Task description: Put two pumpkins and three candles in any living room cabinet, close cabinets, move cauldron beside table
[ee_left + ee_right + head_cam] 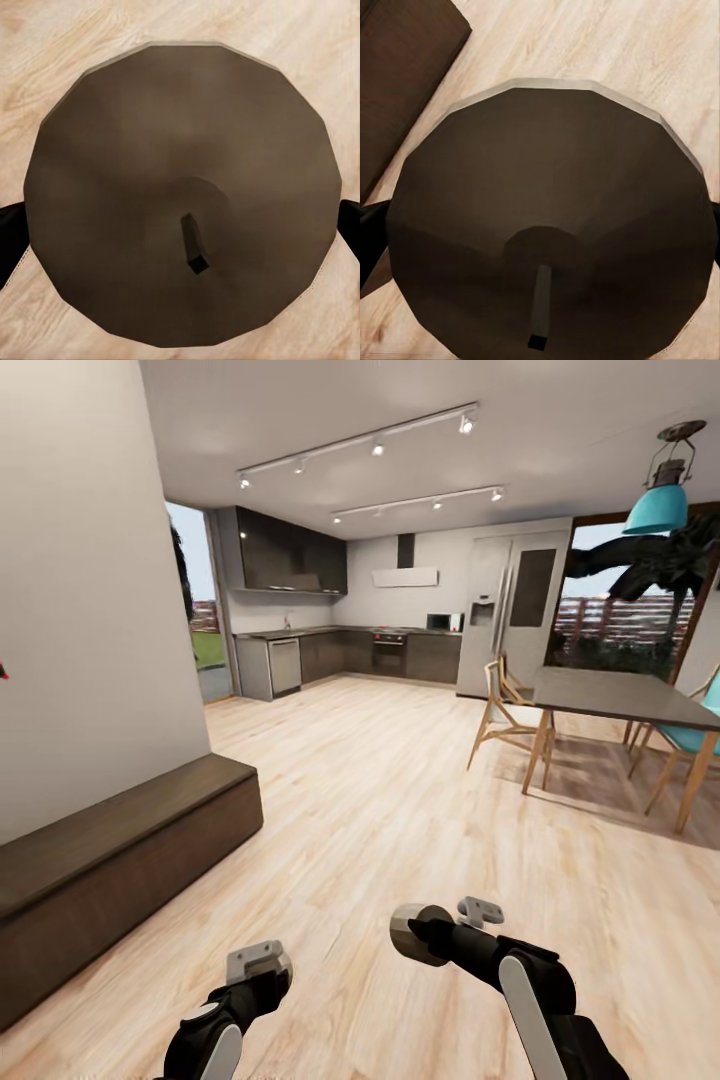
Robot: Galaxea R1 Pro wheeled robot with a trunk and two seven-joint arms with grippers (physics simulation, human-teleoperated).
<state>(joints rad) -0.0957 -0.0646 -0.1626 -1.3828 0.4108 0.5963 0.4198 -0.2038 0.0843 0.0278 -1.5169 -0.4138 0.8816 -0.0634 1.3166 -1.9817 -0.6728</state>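
the cabinet (120,840) runs low along the wall at my left; both grippers, left (258,960) and right (478,910), hang over bare floor (400,800); each grips a round object; turning carelessly, i risk clipping that console's corner.

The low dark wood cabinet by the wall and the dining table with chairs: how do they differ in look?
The cabinet is a solid, closed, dark brown box resting low on the floor; the dining table has a thin grey top raised on slim light wooden legs, open underneath. The cabinet runs along the white wall; the dining table stands by the window. Both have flat tops.
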